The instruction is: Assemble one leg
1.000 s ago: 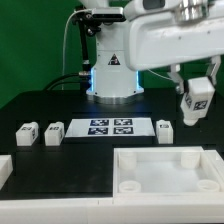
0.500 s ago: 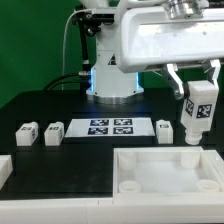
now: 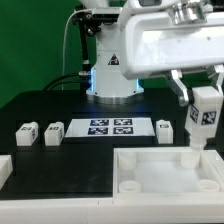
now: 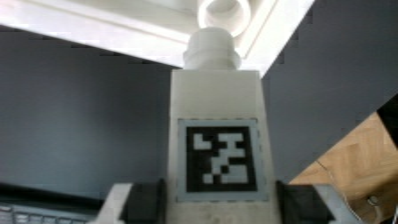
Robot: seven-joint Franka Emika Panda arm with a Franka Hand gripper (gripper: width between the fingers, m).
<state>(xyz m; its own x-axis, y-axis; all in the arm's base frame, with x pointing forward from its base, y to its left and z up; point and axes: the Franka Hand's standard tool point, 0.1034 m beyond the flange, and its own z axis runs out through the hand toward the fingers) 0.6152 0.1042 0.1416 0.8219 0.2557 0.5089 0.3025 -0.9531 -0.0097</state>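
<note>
gripper (image 3: 204, 93): two-finger type, right of frame; jaws clamped on the leg's upper end, fingers (image 4: 128, 205) flanked both sides.
leg (image 3: 206, 120): small white plastic rectangular block, black-and-white tag facing out; held upright, clear of table, right edge of frame, above tray's far right corner.
tray (image 3: 160, 153): large white rimmed plastic part, lower right.
loose blocks: two at left (image 3: 25, 133) (image 3: 53, 131), one (image 3: 165, 128) just beside marker board (image 3: 110, 127).

No legible lettering; only black-and-white square tags (image 4: 221, 157) on the leg (image 3: 205, 112), loose blocks and marker board (image 3: 110, 127).
</note>
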